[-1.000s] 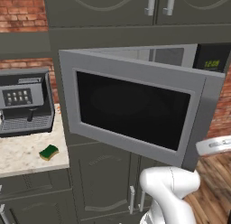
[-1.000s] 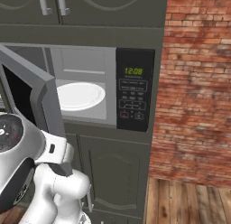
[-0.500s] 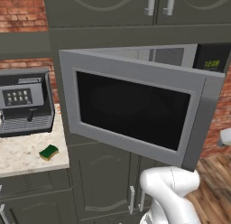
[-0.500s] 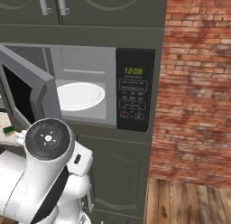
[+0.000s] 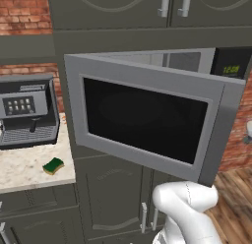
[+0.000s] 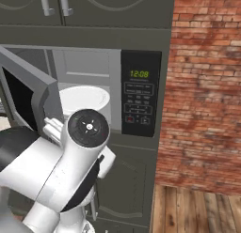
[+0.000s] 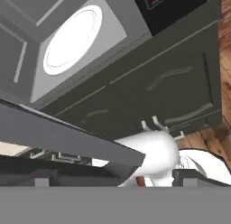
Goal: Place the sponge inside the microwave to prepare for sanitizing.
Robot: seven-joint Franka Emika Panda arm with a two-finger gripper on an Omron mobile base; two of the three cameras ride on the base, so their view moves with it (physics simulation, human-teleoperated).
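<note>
The sponge (image 5: 53, 165), a small green block with a yellow underside, lies on the speckled counter (image 5: 22, 171) left of the microwave. The microwave (image 6: 89, 67) stands with its dark-glass door (image 5: 147, 121) swung wide open to the left. Its white round plate (image 6: 85, 98) sits inside, and the plate (image 7: 72, 39) appears again from the hand camera. The black keypad (image 6: 139, 99) shows green digits. My gripper (image 7: 115, 180) is open, its fingertips wide apart with nothing held. It hangs in front of the microwave, above the door's bottom edge (image 7: 67, 138), far from the sponge.
A grey coffee machine (image 5: 27, 110) stands on the counter behind the sponge. Dark cabinet doors (image 7: 171, 90) sit under the microwave and more hang above it. A brick wall (image 6: 207, 100) and wooden floor (image 6: 197, 211) lie to the right. My arm's elbow (image 6: 88, 128) partly covers the microwave opening.
The arm has swung: its elbow rose in front of the microwave opening in the right base view, and the hand slid up along the right edge of the left base view. The sponge has not moved.
</note>
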